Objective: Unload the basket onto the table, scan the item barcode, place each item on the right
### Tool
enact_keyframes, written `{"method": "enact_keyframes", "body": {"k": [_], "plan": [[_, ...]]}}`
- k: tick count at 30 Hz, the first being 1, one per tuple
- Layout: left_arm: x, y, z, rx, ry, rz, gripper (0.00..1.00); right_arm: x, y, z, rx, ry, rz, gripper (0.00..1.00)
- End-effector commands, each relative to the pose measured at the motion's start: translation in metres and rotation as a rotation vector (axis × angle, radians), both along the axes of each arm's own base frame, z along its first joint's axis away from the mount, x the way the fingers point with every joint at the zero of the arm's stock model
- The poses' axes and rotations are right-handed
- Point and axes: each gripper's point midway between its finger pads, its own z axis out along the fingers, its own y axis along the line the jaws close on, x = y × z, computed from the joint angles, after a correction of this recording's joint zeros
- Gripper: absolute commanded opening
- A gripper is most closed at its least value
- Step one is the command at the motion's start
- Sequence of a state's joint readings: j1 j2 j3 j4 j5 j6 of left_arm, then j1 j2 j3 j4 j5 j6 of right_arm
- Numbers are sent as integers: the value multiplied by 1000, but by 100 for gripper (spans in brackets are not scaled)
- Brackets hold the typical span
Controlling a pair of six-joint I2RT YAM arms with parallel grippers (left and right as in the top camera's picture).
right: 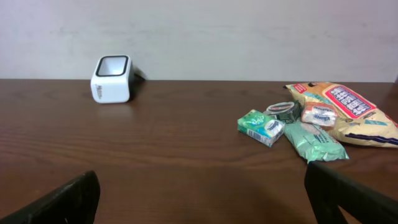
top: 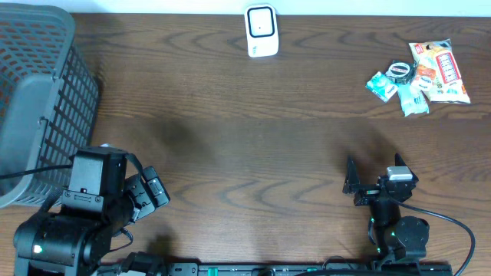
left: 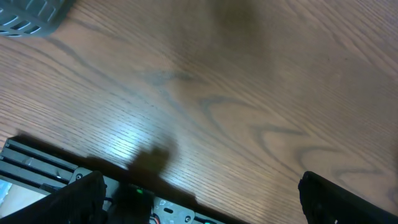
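Both grippers stand with their fingers wide apart and hold nothing. The right gripper (top: 374, 167) is held well above the near right of the table (top: 245, 153), fingers pointing toward the far edge; in its own wrist view only two dark fingertips (right: 68, 199) show at the bottom corners, with bare wood between them. The goods to be scanned lie well apart from it, in a small pile at the far right corner, ahead of it and somewhat to its right. In that pile a snack bag (right: 354, 112) with red and white print lies flat at the back right. A small green box (right: 262, 126) lies at the front left, and a roll of tape (right: 283, 111) sits just behind it. A pale green packet (right: 314, 142) lies nearest the gripper, touching the bag. Where a barcode sits on any of them cannot be made out. The white scanner (top: 261, 31) stands upright at the middle of the far edge, well to the left of the pile and far from both arms. The left gripper (top: 149, 192) rests at the near left, tilted over bare wood, beside a dark mesh basket (top: 38, 100) at the far left corner.
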State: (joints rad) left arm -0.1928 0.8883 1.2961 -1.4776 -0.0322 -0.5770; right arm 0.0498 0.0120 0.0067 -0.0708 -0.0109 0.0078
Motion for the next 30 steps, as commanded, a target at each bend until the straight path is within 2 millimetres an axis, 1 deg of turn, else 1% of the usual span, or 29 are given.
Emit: {"method": "enact_keyframes", "body": {"k": [1,22,30], "plan": [[-1,1,0,4,2,6,97,0,-4,-1,11,3,-20,99],[-1,1,0,4,2,6,98,0,-6,-1,-7,3,-30,99],[-1,1,0,4,2,6,98,0,-2,0,-5,-1,-11,99]]}}
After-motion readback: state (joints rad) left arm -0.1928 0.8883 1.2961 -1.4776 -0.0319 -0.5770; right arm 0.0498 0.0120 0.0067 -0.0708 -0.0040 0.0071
